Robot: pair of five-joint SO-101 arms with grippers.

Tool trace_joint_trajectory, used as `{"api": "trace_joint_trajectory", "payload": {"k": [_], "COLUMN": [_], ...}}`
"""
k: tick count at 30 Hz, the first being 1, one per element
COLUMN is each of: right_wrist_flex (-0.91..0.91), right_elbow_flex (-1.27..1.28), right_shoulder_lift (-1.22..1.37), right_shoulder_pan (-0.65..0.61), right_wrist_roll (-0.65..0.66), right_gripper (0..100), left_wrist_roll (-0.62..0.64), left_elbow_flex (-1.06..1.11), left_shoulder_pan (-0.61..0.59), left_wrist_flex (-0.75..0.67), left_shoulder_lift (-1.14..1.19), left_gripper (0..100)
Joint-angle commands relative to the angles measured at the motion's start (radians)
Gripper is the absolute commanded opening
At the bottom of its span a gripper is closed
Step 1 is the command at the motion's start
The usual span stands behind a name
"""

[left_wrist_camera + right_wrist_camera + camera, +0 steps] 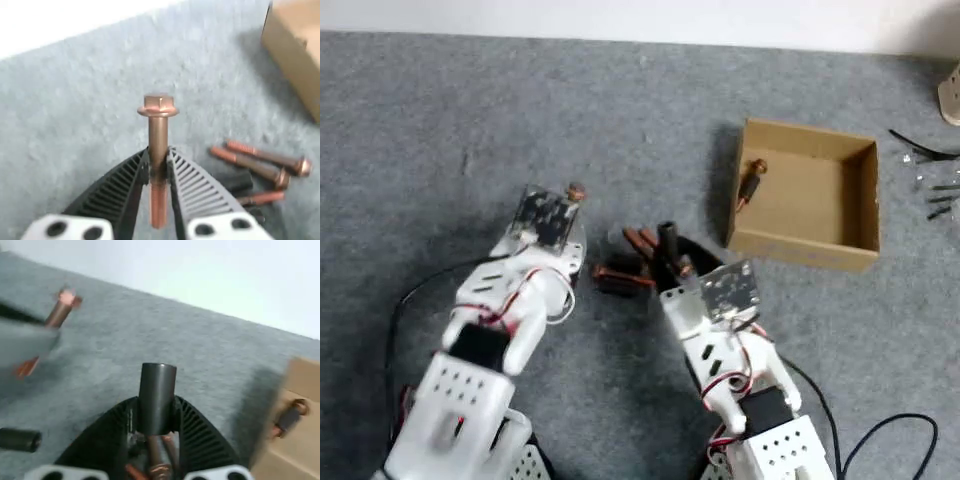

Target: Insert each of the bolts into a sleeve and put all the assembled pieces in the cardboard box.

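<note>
Left tool (158,170) pinches a bolt (158,130) by its shank; right tool (156,415) pinches a sleeve (157,395), both held above the surface (420,120). Insertion likely needs bolt and bore on one axis before pushing.

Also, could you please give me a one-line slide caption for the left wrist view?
Left tool clamps a copper bolt by its shank; loose bolts lie on the grey carpet beyond.

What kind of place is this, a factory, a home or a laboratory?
Probably a robotics lab bench or a hobby workspace. The left gripper holds a copper bolt and the right gripper a black sleeve over a grey carpeted table, beside a cardboard box, with loose wires nearby.
</note>
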Motion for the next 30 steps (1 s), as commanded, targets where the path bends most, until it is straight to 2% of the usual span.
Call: {"api": "trace_joint_trajectory", "payload": {"k": [1,7,12,18,20,22,25,27,30], "right_wrist_flex": [0.002,0.002,0.002,0.004,0.008,0.019,0.018,0.018,0.002], "right_elbow_flex": [0.11,0.11,0.11,0.11,0.11,0.11,0.11,0.11,0.11], "right_shoulder_lift": [-0.01,-0.01,-0.015,-0.01,-0.01,-0.016,-0.018,-0.018,-0.018], "right_shoulder_pan": [-0.054,-0.067,-0.067,-0.104,-0.113,-0.12,-0.148,-0.166,-0.183], "right_wrist_roll": [0.009,0.009,0.009,0.009,0.009,0.009,0.009,0.009,0.009], "right_gripper": [0.9,0.9,1.0,1.0,0.6,0.6,0.6,0.6,0.6], "left_wrist_roll": [0.081,0.167,0.169,0.187,0.293,0.456,0.663,0.749,0.802], "left_elbow_flex": [0.01,0.09,0.13,0.131,0.139,0.145,0.15,0.179,0.255], "left_shoulder_pan": [-0.012,-0.007,-0.019,0.048,0.107,0.143,0.154,0.15,0.15], "left_wrist_flex": [-0.032,-0.032,-0.034,-0.032,-0.032,-0.034,-0.051,-0.089,-0.181], "left_shoulder_lift": [-0.185,-0.473,-0.71,-0.673,-0.679,-0.679,-0.676,-0.677,-0.677], "left_gripper": [1,1,1,1,1,1,1,1,1]}}
